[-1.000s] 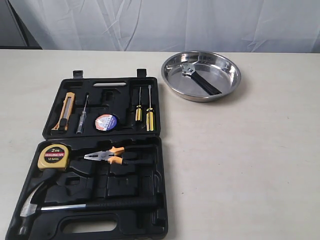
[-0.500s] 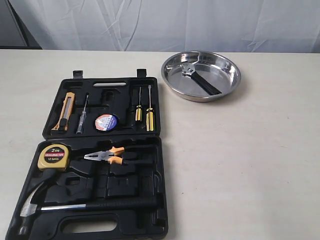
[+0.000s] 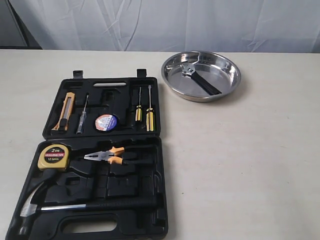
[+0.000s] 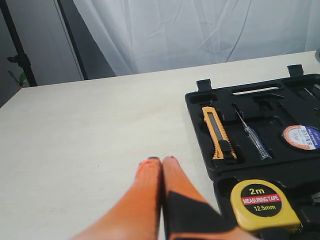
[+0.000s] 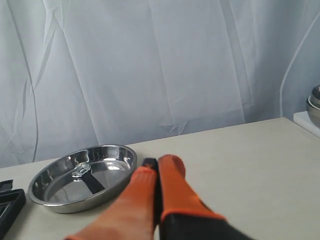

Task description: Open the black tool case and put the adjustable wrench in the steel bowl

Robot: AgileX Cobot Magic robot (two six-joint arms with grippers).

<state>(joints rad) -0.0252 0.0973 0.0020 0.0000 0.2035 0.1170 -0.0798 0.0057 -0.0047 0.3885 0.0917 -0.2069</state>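
Note:
The black tool case [image 3: 127,200] lies open flat on the table at the left. The adjustable wrench [image 3: 200,80], silver head and black handle, rests inside the steel bowl [image 3: 227,90] at the back right; both also show in the right wrist view, wrench [image 5: 86,176] in bowl [image 5: 120,182]. Neither arm appears in the exterior view. My left gripper [image 4: 156,161] is shut and empty, over bare table beside the case [image 4: 270,167]. My right gripper [image 5: 157,164] is shut and empty, high above the table, well back from the bowl.
The case holds a yellow tape measure [image 3: 52,156], orange-handled pliers [image 3: 107,156], a claw hammer [image 3: 80,206], an orange utility knife [image 3: 65,111], a tester pen [image 3: 81,117], tape roll [image 3: 106,122] and two screwdrivers [image 3: 145,112]. White curtain behind the table.

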